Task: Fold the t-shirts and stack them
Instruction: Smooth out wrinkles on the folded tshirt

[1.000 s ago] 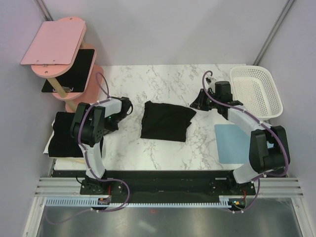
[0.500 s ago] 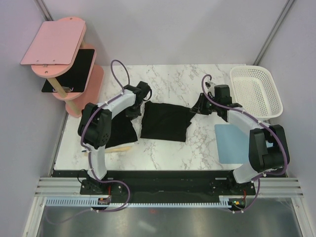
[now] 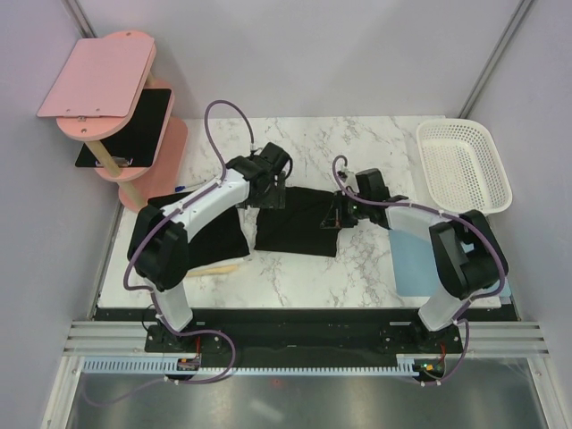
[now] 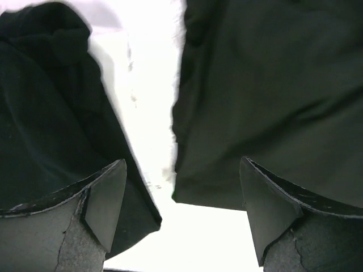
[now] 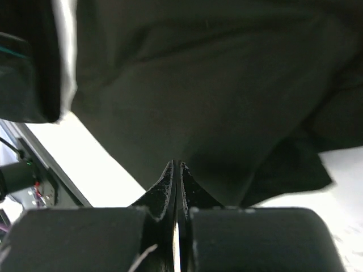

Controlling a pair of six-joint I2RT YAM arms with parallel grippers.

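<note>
Stacking step, I judge: left tool (image 4: 180, 187) gapes empty between the left black fabric t-shirt (image 3: 201, 231) and the folded black fabric t-shirt (image 3: 299, 228) mid white marbled surface (image 3: 313, 147); right tool (image 5: 176, 170) is shut at the folded shirt's right edge, pinch uncertain; next, the left tool must grip that shirt's left edge.

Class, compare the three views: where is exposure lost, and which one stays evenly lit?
Left wrist view: the white marble table between the two black fabric t-shirts is blown out to blank white. Right wrist view: dark cloth fills the frame with little detail. Top view: even light, marble veins sharp.
</note>
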